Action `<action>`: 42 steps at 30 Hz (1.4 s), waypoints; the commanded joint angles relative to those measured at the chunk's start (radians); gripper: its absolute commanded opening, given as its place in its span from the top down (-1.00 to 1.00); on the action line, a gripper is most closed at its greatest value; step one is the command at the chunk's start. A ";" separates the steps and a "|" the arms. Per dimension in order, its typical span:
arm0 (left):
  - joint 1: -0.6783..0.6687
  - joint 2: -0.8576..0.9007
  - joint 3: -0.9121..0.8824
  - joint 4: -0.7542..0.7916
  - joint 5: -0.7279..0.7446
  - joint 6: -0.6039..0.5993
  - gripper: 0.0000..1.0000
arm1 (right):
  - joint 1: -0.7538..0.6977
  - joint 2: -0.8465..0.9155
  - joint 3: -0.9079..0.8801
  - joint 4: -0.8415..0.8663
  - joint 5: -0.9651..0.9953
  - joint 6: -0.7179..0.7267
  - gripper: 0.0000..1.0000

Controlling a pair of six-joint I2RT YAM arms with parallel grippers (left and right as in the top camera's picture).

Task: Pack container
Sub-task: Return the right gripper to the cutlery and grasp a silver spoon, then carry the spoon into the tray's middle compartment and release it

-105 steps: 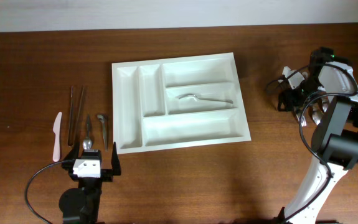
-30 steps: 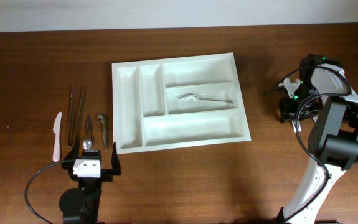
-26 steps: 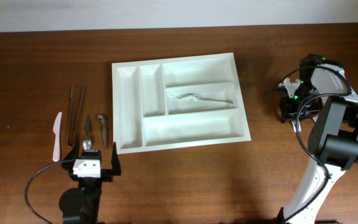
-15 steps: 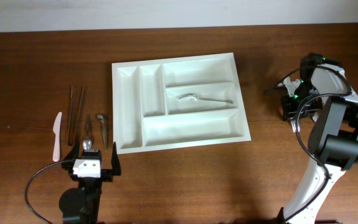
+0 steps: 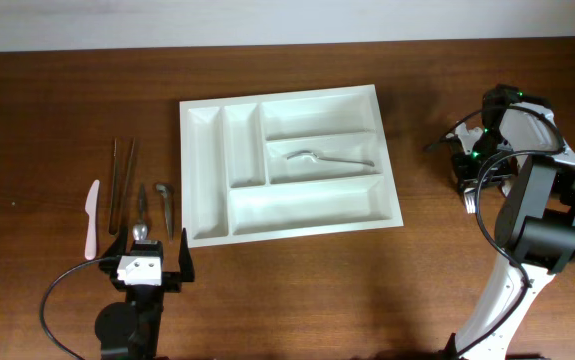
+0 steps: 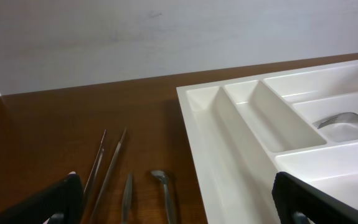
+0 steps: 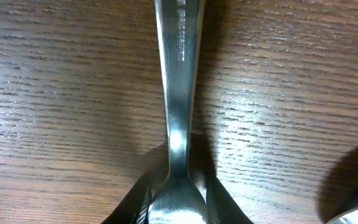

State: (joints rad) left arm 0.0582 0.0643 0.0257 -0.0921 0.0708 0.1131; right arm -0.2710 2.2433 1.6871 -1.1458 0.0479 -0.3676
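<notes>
Status, overhead: container (image 5: pixel 287 165) sits mid-table. One fork (image 5: pixel 327 157) lies in its middle long compartment, and the other four compartments look bare. Not yet packed, on the table (image 5: pixel 47 120) left of it: a white knife (image 5: pixel 91 218), a pair of thin sticks (image 5: pixel 115 180), a spoon-like piece (image 5: pixel 142 210) and a short metal piece (image 5: pixel 165 205). Left gripper (image 5: pixel 150 252) is parked near-left, just near of that cutlery, touching none of it. Right gripper (image 5: pixel 472 172) is low over the wood, well right of the container. A metal utensil (image 5: pixel 469 201) pokes out on its near side. Can't tell the jaw state from above.

Left wrist: fingers (image 6: pixel 60 202) sit at the two lower corners, spread wide with nothing between them. The container's left compartments and the fork head show beyond.

Right wrist: tight close-up of a stamped metal handle lying flat on the wood, running far to near. The fingers have closed around it, so it's clamped.

Judgement: early. One piece is in and at least six are out. The step in hand looks like picking up the right-side utensil, and the whole left group is untouched.
</notes>
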 commanded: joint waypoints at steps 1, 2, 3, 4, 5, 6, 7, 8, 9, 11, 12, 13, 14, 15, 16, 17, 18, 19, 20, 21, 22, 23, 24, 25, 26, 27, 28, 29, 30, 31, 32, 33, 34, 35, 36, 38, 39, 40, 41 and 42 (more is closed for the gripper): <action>-0.005 -0.008 -0.008 0.002 -0.011 0.016 -0.98 | 0.010 0.039 0.033 0.003 -0.049 0.006 0.58; -0.005 -0.008 -0.008 0.002 -0.011 0.016 -0.98 | 0.010 0.039 0.050 -0.005 -0.051 0.006 0.59; -0.005 -0.008 -0.008 0.002 -0.011 0.016 -0.98 | 0.011 0.039 0.066 -0.013 -0.056 0.005 0.59; -0.005 -0.008 -0.008 0.002 -0.011 0.016 -0.98 | 0.012 0.039 0.086 -0.025 -0.064 -0.001 0.59; -0.005 -0.008 -0.008 0.002 -0.011 0.016 -0.98 | 0.015 0.039 0.110 -0.040 -0.074 -0.010 0.59; -0.005 -0.008 -0.008 0.002 -0.011 0.016 -0.98 | 0.019 0.039 0.138 -0.056 -0.082 -0.017 0.59; -0.005 -0.008 -0.008 0.002 -0.011 0.016 -0.98 | 0.022 0.039 0.155 -0.063 -0.082 -0.017 0.59; -0.005 -0.008 -0.008 0.002 -0.011 0.016 -0.98 | 0.029 0.039 0.184 -0.076 -0.082 -0.017 0.59; -0.005 -0.008 -0.008 0.002 -0.011 0.016 -0.98 | 0.036 0.039 0.214 -0.089 -0.085 -0.019 0.59; -0.005 -0.008 -0.008 0.002 -0.011 0.016 -0.98 | 0.055 0.039 0.274 -0.113 -0.107 -0.040 0.59; -0.005 -0.008 -0.008 0.002 -0.011 0.016 -0.98 | 0.070 0.039 0.317 -0.131 -0.127 -0.058 0.59; -0.005 -0.008 -0.008 0.002 -0.011 0.016 -0.98 | 0.080 0.039 0.341 -0.140 -0.138 -0.068 0.59; -0.005 -0.008 -0.008 0.002 -0.011 0.016 -0.98 | 0.108 0.039 0.402 -0.164 -0.171 -0.097 0.61; -0.005 -0.008 -0.008 0.002 -0.011 0.016 -0.98 | 0.129 0.039 0.442 -0.180 -0.188 -0.114 0.64; -0.005 -0.008 -0.008 0.002 -0.011 0.016 -0.98 | 0.143 0.039 0.469 -0.190 -0.200 -0.128 0.65; -0.005 -0.008 -0.008 0.002 -0.011 0.016 -0.98 | 0.168 0.039 0.510 -0.204 -0.218 -0.143 0.64; -0.005 -0.008 -0.008 0.002 -0.011 0.016 -0.98 | 0.187 0.039 0.541 -0.214 -0.232 -0.156 0.65; -0.005 -0.008 -0.008 0.002 -0.011 0.016 -0.98 | 0.209 0.039 0.572 -0.221 -0.241 -0.161 0.65; -0.005 -0.008 -0.008 0.002 -0.011 0.016 -0.98 | 0.238 0.039 0.608 -0.225 -0.245 -0.161 0.65; -0.005 -0.008 -0.008 0.002 -0.011 0.016 -0.98 | 0.259 0.039 0.631 -0.228 -0.248 -0.161 0.64; -0.005 -0.008 -0.008 0.002 -0.011 0.016 -0.98 | 0.286 0.039 0.655 -0.228 -0.251 -0.161 0.65; -0.005 -0.008 -0.008 0.002 -0.011 0.016 -0.98 | 0.313 0.039 0.674 -0.228 -0.251 -0.161 0.65; -0.005 -0.008 -0.008 0.002 -0.011 0.016 -0.98 | 0.339 0.039 0.687 -0.228 -0.251 -0.169 0.65; -0.005 -0.008 -0.008 0.002 -0.011 0.016 -0.98 | 0.363 0.039 0.695 -0.231 -0.251 -0.180 0.64; -0.005 -0.008 -0.008 0.002 -0.011 0.016 -0.98 | 0.388 0.039 0.699 -0.231 -0.251 -0.196 0.63; -0.005 -0.008 -0.008 0.002 -0.011 0.016 -0.98 | 0.414 0.039 0.699 -0.234 -0.251 -0.208 0.64; -0.005 -0.008 -0.008 0.002 -0.011 0.016 -0.98 | 0.443 0.039 0.698 -0.240 -0.251 -0.231 0.64; -0.005 -0.008 -0.008 0.002 -0.011 0.016 -0.98 | 0.469 0.039 0.697 -0.249 -0.251 -0.258 0.64; -0.005 -0.008 -0.008 0.002 -0.011 0.016 -0.98 | 0.492 0.039 0.692 -0.257 -0.251 -0.283 0.64; -0.005 -0.008 -0.008 0.002 -0.011 0.016 -0.98 | 0.515 0.039 0.690 -0.265 -0.251 -0.304 0.64; -0.005 -0.008 -0.008 0.002 -0.011 0.016 -0.98 | 0.543 0.039 0.690 -0.273 -0.251 -0.327 0.65; -0.005 -0.008 -0.008 0.002 -0.011 0.016 -0.98 | 0.563 0.039 0.690 -0.277 -0.251 -0.344 0.65; -0.005 -0.008 -0.008 0.002 -0.011 0.016 -0.98 | 0.583 0.039 0.690 -0.280 -0.251 -0.369 0.66; -0.005 -0.008 -0.008 0.002 -0.011 0.016 -0.98 | 0.603 0.039 0.690 -0.285 -0.249 -0.405 0.67; -0.005 -0.008 -0.008 0.002 -0.011 0.016 -0.98 | 0.618 0.039 0.690 -0.288 -0.246 -0.430 0.67; -0.005 -0.008 -0.008 0.002 -0.011 0.016 -0.98 | 0.646 0.040 0.687 -0.288 -0.231 -0.481 0.69; -0.005 -0.008 -0.008 0.002 -0.011 0.016 -0.98 | 0.653 0.041 0.685 -0.287 -0.222 -0.499 0.69; -0.005 -0.008 -0.008 0.002 -0.011 0.016 -0.98 | 0.658 0.042 0.681 -0.287 -0.217 -0.520 0.68; -0.005 -0.008 -0.008 0.002 -0.011 0.016 -0.98 | 0.658 0.043 0.676 -0.287 -0.217 -0.531 0.68; -0.005 -0.008 -0.008 0.002 -0.011 0.016 -0.98 | 0.658 0.043 0.668 -0.287 -0.218 -0.542 0.68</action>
State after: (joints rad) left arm 0.0582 0.0643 0.0257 -0.0925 0.0704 0.1131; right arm 0.3920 2.2791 2.3669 -1.4326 -0.1783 -0.8150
